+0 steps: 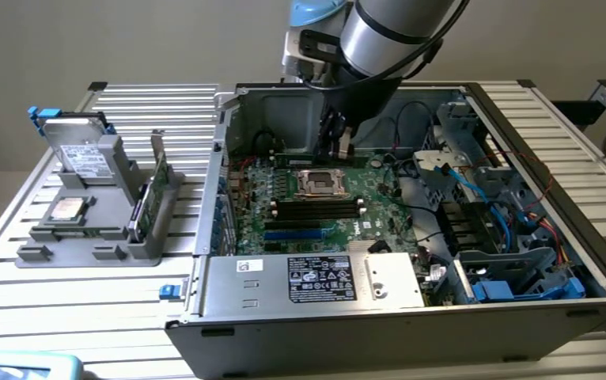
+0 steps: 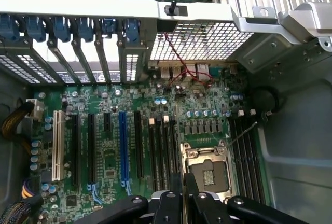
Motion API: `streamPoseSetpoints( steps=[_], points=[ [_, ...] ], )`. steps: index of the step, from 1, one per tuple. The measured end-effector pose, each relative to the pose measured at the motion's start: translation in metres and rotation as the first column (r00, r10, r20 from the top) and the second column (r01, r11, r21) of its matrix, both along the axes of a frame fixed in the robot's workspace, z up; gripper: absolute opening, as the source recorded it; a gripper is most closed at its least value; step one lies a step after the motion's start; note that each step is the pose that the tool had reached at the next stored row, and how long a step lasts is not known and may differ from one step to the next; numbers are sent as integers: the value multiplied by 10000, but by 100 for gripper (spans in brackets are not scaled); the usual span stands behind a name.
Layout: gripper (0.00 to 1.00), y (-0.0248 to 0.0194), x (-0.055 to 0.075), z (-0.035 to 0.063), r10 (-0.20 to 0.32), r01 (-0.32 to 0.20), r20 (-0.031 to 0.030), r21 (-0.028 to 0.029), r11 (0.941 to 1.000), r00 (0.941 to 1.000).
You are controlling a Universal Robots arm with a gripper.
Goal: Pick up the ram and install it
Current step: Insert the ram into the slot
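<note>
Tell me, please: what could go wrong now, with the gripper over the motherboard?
1. The gripper seems shut on the ram, which shows edge-on as a thin dark strip. With so small a hold, the ram might tilt when it is pressed down.
2. The slots lie close together, right beside the open socket. A small offset could set the ram on the wrong slot or strike the socket.

ram (image 1: 294, 157) | thin green stick | on edge, clamped in claw (image 1: 335, 149) | above motherboard (image 1: 282, 186)
</note>
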State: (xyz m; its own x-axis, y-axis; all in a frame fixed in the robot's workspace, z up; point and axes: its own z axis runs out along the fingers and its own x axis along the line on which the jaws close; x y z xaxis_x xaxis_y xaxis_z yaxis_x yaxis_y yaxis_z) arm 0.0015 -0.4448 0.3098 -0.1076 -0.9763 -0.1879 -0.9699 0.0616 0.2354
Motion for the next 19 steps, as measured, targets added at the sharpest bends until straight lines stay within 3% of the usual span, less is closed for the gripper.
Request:
streamPoseSetpoints(
  steps=[3, 10, 15, 16, 19],
  points=[
    [15, 0, 1, -50, 6, -6, -12, -6, 10000, 10000],
    [15, 0, 22, -164, 59, -59, -18, -82, 9999, 10000],
    [15, 0, 38, -220, 741, -741, -21, -130, 9972, 9972],
    [15, 0, 38, -224, 877, -877, -23, -163, 9960, 9961],
    [15, 19, 38, -236, 907, -907, -13, -429, 9950, 9959]
  ],
)
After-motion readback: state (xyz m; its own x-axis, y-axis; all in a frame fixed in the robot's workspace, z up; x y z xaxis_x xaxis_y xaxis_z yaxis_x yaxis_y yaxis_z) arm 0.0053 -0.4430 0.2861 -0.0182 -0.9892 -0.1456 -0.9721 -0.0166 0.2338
